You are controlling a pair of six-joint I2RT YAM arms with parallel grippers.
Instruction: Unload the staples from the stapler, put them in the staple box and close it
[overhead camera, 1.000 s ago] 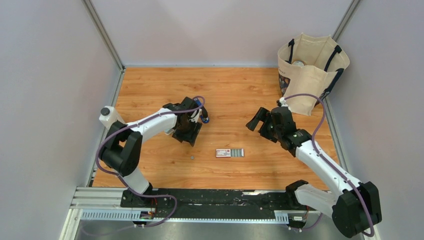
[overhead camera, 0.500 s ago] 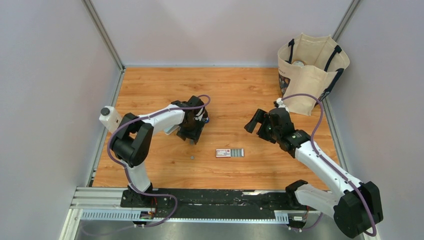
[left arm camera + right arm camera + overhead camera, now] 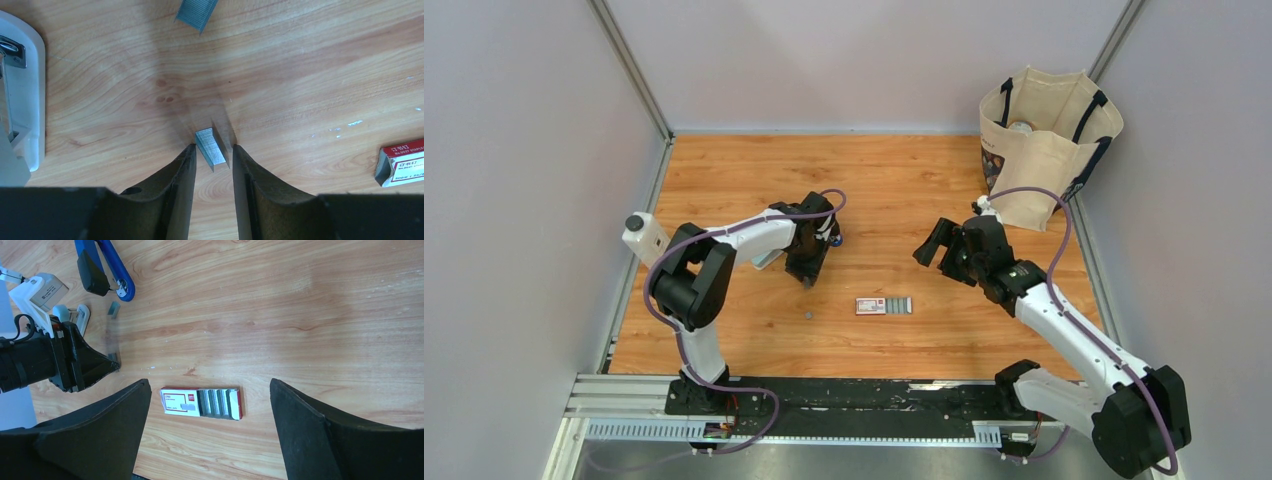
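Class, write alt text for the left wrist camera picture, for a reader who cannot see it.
Two black fingers straddle a short grey strip of staples on a wooden table. A second strip lies farther off; a red-and-white box shows at the right edge.

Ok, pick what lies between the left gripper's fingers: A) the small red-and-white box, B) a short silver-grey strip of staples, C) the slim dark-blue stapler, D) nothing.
B: the left wrist view shows the short silver-grey strip of staples lying between the fingers of the left gripper.
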